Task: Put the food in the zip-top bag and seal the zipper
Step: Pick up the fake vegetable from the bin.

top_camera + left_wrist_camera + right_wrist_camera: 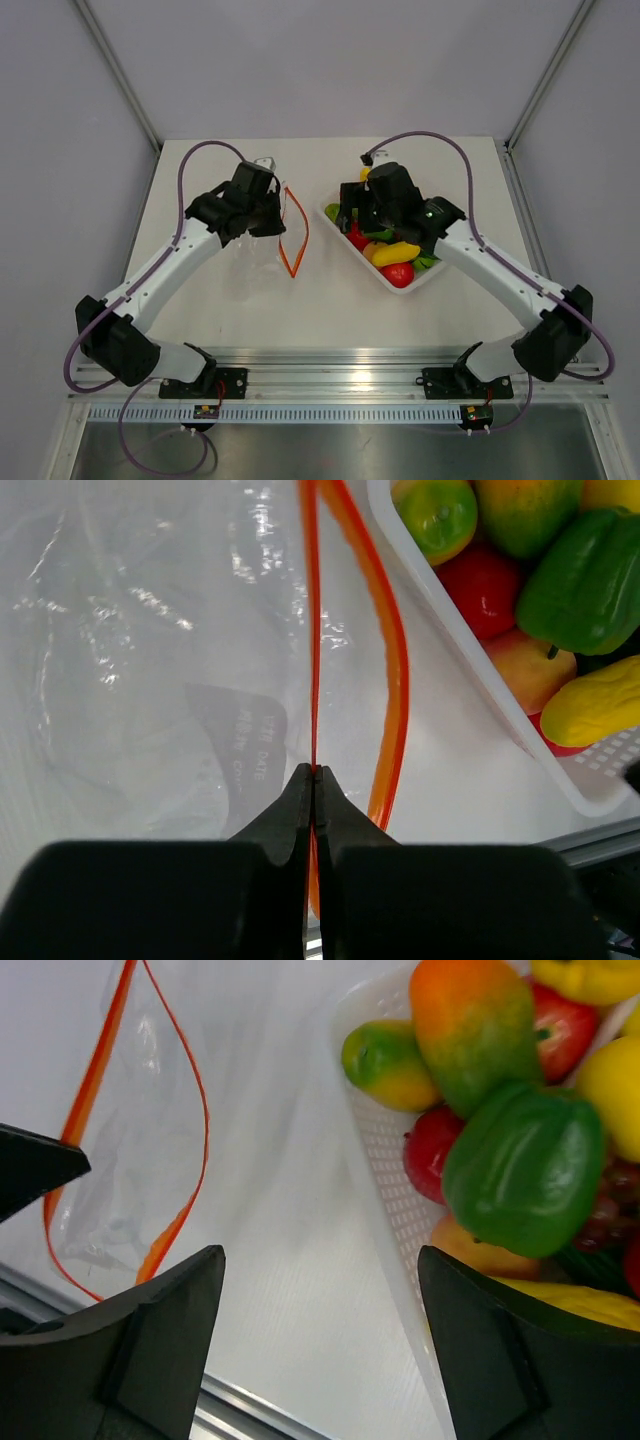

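Left gripper [314,776]: clamped on one lip of the thin orange-red zipper strip [400,680], so the mouth of the clear crinkly plastic bag [140,650] gapes.
Right gripper [320,1265]: jaws apart, empty, hovering between the bag and the white perforated tray [372,1150].
Glossy plastic toy food [525,1165]: piled in the tray; the bag looks empty.
Risk: a smooth toy may squirt from the fingers, or catch the free lip and tug the strip loose.

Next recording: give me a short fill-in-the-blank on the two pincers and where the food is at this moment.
1. The left pincer is shut on the orange-red ____ of the zip-top bag.
2. The right pincer stands ____, with nothing between its fingers.
3. The food all lies in the white ____, none of it in the bag.
Missing words: zipper; open; tray.
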You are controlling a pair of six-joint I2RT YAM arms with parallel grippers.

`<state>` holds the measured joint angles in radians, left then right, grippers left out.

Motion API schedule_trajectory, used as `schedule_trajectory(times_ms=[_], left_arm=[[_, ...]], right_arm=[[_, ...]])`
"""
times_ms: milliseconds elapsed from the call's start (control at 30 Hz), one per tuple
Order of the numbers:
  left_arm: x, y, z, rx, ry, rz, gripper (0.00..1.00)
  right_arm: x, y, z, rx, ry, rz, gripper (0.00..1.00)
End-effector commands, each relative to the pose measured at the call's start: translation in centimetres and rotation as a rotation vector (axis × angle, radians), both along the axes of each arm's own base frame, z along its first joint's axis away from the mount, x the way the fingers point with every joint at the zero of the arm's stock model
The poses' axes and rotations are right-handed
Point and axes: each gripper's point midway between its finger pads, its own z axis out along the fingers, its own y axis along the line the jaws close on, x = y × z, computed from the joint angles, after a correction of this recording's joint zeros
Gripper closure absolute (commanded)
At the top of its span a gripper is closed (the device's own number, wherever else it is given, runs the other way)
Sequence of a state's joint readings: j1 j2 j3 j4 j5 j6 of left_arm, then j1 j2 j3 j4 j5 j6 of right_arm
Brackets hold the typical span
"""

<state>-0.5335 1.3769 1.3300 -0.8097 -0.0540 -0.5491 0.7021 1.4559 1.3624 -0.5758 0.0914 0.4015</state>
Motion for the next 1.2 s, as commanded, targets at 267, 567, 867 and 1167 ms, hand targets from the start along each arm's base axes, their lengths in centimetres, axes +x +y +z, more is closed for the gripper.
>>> schedule_trajectory(times_ms=[267,567,867,1167], left_arm=[[-0.1,-3.6,0.1,-0.071,-0.025,-0.122,1.0],[-0.1,-5.4,-0.3,-0.085,-0.012,-0.161,1.0],[-0.2,-6.2,0.2,-0.088,-0.023,-0.179,1.0],[-0.6,-6.2,0.4,-0.12,-0.034,-0.176,1.0]], right_arm=[[2.6,-12.9,1.0,-0.174,-0.051,-0.262,0.09],[3.2,-11.1,-2.9,-0.188,0.059,-0.158,0.01],[4.9,-8.3,-4.5,-0.114,0.091,-0.101,0.01],[6.5,-7.4,-6.7,-0.087,0.125,-0.137,0.01]])
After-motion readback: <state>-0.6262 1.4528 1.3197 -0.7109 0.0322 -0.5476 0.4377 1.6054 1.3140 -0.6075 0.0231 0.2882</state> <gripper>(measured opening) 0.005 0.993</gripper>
